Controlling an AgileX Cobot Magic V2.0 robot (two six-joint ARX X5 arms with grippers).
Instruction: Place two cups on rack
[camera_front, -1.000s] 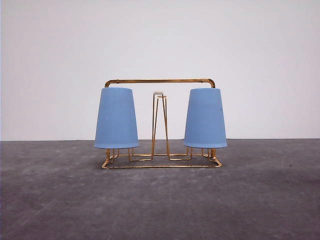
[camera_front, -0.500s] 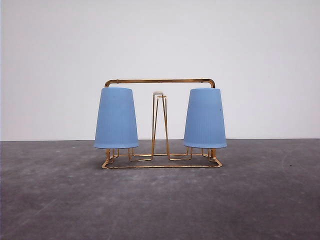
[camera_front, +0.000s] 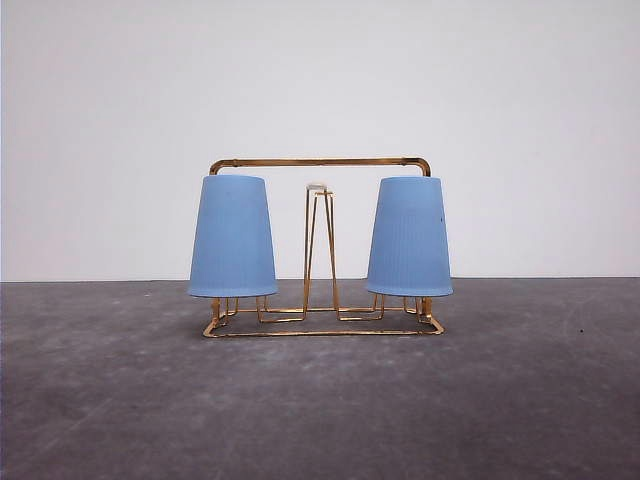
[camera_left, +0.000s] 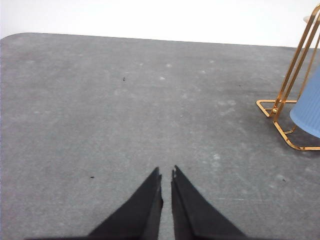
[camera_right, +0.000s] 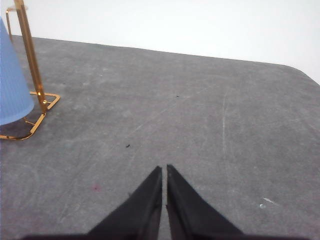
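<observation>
Two light blue ribbed cups hang upside down on the gold wire rack (camera_front: 320, 162) in the front view: one cup (camera_front: 233, 237) at its left end, the other cup (camera_front: 410, 237) at its right end. A bare white-tipped prong (camera_front: 317, 187) stands between them. In the left wrist view my left gripper (camera_left: 166, 174) is shut and empty above bare table, away from the rack's corner (camera_left: 276, 113) and a cup's rim (camera_left: 308, 110). My right gripper (camera_right: 164, 170) is likewise shut on nothing, well apart from the rack (camera_right: 30, 55) and cup (camera_right: 12, 82).
The dark grey table (camera_front: 320, 400) stretches in front of the rack, with a white wall behind. Its rounded corners show in the wrist views, one (camera_left: 15, 39) by the left arm and one (camera_right: 300, 72) by the right arm.
The right cup has shifted very slightly to the left on the rack. My right gripper has moved down. Nothing else has moved.
</observation>
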